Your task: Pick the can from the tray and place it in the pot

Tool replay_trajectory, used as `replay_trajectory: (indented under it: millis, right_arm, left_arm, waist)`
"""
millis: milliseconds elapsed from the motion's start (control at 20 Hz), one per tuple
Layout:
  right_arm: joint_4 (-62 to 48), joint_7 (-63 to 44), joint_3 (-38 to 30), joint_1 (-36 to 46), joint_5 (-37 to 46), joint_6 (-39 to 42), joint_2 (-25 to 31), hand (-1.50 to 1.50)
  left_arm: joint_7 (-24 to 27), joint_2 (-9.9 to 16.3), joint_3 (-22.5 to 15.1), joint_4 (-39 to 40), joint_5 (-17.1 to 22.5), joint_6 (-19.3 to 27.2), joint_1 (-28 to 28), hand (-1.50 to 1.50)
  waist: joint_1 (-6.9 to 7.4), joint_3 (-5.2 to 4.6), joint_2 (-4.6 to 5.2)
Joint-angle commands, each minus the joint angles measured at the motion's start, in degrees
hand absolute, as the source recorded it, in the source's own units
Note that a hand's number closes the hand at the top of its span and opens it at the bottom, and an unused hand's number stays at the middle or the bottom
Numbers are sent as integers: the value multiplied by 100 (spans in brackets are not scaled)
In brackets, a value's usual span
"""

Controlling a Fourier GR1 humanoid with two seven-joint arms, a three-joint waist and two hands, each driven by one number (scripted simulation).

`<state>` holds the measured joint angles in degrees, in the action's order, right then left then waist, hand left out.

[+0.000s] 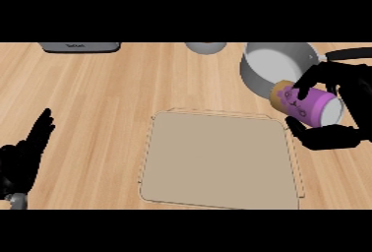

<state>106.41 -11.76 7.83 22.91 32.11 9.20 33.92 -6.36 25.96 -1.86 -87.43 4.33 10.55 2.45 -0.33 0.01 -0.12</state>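
While its fingers and thumb were curled round the purple can (306, 104), the right hand (335, 88) held it tilted on its side, the pale end facing the lower right and the tan end toward the pot (270, 63). Fingers lay over the can's top and the thumb came in beneath it. The can hung at the pot's near right rim, partly over the rim and partly over the desk (102, 98), clear of the tray (218, 160). Just below and to the left of the hand lay the tan tray, flat, its surface bare; its upper right corner sat near the thumb. Left of the pot, at the far edge, showed a small grey round object (205, 47) and a dark grey appliance (78, 47), both cut off by the view. Wide bare wood lay between them and the tray. At the lower left edge, the left hand (22, 160) rested, fingers straight and pointing up, touching nothing.
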Motion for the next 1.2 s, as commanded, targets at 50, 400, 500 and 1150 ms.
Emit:
replay_trajectory:
  millis: [50,400,500,1150]
  right_arm:
    - [-752,268,-731,538,-492,163,-165,150]
    - [-2570,1225,-1260,1554,-515,2,-192,150]
    - [-3543,1904,-1387,1805,-407,-197,-88,150]
    - [-7515,3438,-1282,3854,650,-1181,-282,150]
  left_arm:
    - [-110,-246,-47,-285,-178,106,112,0]
    - [207,-130,267,259,-188,-294,-52,0]
    - [-194,-329,-64,-194,-413,-86,-81,0]
    - [-11,-359,193,254,-408,-385,-444,0]
  waist:
    - [86,-1,14]
    - [110,-2,24]
    - [157,3,38]
    - [308,3,115]
